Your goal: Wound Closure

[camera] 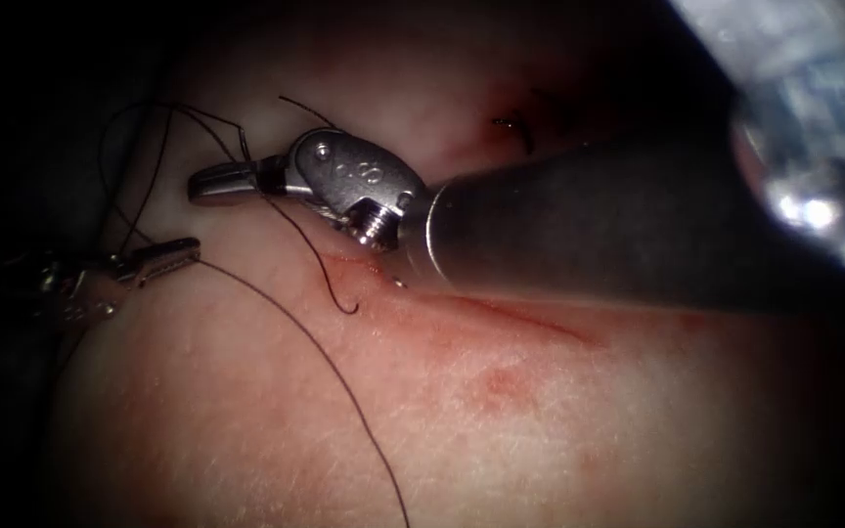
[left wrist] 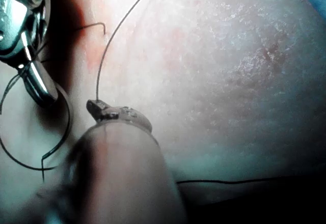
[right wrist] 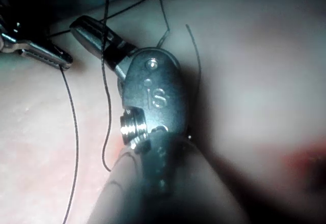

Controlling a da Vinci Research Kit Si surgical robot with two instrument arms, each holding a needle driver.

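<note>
Nearest the endoscope, thread [camera: 344, 386] is trailing across the tissue [camera: 540, 420] up to the left end effector [camera: 191, 246], which is clenching it at the tip. Beyond, the right end effector [camera: 209, 183] is lying clenched with thread wrapping its jaws, left of the cut [camera: 530, 318]. I judge steady, even tension matters here. The needle's whereabouts I cannot tell.

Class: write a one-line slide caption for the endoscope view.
Both pincers shut over tissue, the left on thread, the right with thread looped around it.
</note>
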